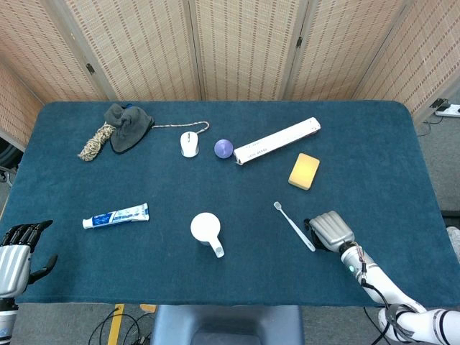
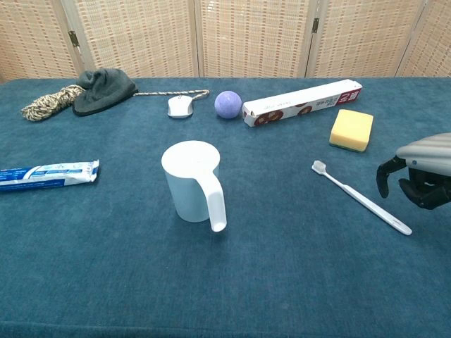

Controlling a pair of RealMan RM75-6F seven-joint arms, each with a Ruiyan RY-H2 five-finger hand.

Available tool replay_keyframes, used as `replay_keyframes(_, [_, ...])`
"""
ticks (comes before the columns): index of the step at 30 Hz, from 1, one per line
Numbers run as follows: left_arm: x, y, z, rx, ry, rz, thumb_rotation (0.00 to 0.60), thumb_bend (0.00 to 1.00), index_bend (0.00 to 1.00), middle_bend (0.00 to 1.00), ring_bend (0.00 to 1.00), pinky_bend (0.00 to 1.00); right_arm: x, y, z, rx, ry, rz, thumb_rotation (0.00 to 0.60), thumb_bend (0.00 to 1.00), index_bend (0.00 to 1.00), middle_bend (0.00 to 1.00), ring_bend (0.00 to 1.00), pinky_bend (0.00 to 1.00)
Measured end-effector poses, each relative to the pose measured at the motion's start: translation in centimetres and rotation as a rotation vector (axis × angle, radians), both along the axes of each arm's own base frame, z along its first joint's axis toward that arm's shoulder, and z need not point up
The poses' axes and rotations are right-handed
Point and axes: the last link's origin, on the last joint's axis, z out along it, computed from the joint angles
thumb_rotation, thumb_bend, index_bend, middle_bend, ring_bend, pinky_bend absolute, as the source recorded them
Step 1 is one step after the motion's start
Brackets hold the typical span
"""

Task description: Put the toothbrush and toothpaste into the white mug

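Blue-clothed table standing before woven screens, white mug sitting upright near its middle.
Toothbrush is lying flat right of the mug, toothpaste left of it. Right hand, cut off at the frame edge, is curling its fingers on nothing just beyond the toothbrush; left hand is held spread, partly cropped.

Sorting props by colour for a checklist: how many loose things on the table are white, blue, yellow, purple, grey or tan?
White: 4, mug, toothbrush, mouse, box
Blue: 1, toothpaste
Yellow: 1, sponge
Purple: 1, ball
Grey: 1, cloth
Tan: 1, rope
Total: 9
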Motion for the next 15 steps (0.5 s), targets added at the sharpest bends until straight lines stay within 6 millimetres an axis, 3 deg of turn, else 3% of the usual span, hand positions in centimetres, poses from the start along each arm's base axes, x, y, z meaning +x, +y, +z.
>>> replay_keyframes(15, [-0.1,-0.2,0.1,0.001,0.004,0.009,0.600,0.35,0.22,0.30,0.24,0.21,2.0,-3.1,-3.3,0.004,-0.030,0.042,0.600,0.76,0.42,0.98,1.00,0.97])
